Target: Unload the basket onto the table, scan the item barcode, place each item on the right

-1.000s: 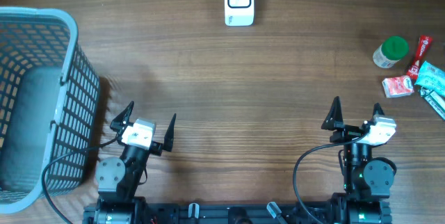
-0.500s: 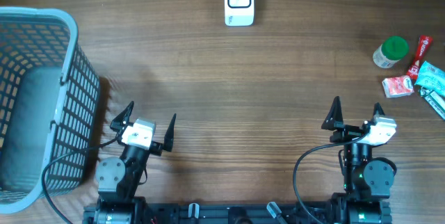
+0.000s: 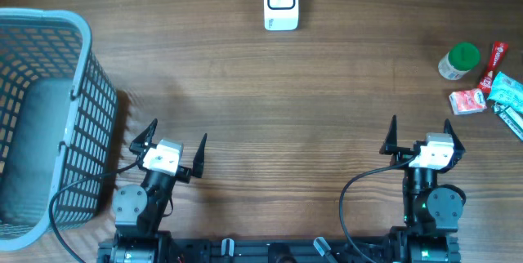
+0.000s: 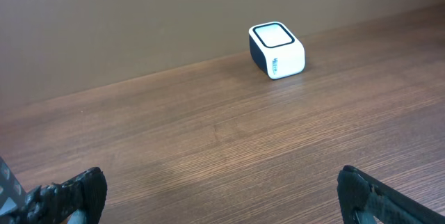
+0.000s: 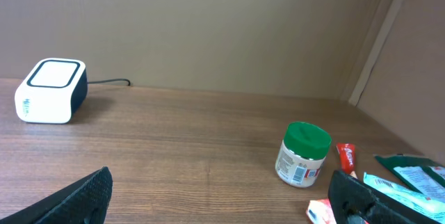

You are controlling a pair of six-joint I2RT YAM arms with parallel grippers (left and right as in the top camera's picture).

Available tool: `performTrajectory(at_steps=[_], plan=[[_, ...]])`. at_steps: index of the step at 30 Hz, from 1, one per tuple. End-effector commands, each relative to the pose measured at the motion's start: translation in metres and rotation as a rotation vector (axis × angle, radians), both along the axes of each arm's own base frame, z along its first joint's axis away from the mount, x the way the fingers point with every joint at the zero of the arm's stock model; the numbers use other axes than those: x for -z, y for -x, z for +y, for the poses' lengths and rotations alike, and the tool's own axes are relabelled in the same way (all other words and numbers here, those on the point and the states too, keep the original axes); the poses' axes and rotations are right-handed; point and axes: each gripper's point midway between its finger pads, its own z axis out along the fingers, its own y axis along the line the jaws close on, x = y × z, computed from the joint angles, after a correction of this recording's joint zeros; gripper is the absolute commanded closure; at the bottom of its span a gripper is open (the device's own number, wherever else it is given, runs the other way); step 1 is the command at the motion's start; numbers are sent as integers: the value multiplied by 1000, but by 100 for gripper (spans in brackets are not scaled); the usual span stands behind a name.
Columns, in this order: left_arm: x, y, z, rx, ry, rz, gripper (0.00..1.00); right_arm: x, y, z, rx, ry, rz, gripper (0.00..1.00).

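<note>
Illegible blue lettering (image 4: 276, 64) on scanner (image 4: 278, 49), printed label (image 5: 297, 170) on green-capped jar (image 5: 303, 152)

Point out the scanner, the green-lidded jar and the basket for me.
scanner (image 3: 280, 2), overhead view, top face.
green-lidded jar (image 5: 300, 160), right wrist view, white body.
basket (image 3: 45, 16), overhead view, far rim.

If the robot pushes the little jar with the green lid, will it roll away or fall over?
The jar stands upright on the table, so a low push would probably just slide it; a high push might tip it. It looks round, so on its side it would likely roll. It seems small and plastic, so probably light and stiff.
</note>
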Motion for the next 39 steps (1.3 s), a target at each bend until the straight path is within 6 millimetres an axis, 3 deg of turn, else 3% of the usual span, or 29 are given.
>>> performTrajectory(at_steps=[1,10,14,39], plan=[[1,1,-3,15,7,2,0,1,0,-4,18,19,6,0],[-2,1,-3,14,8,-12,0,1,0,-4,18,19,6,0],[-15,4,-3,15,10,-69,0,1,0,-4,18,19,6,0],[-14,1,10,-39,8,-70,0,1,0,-4,18,18,6,0]])
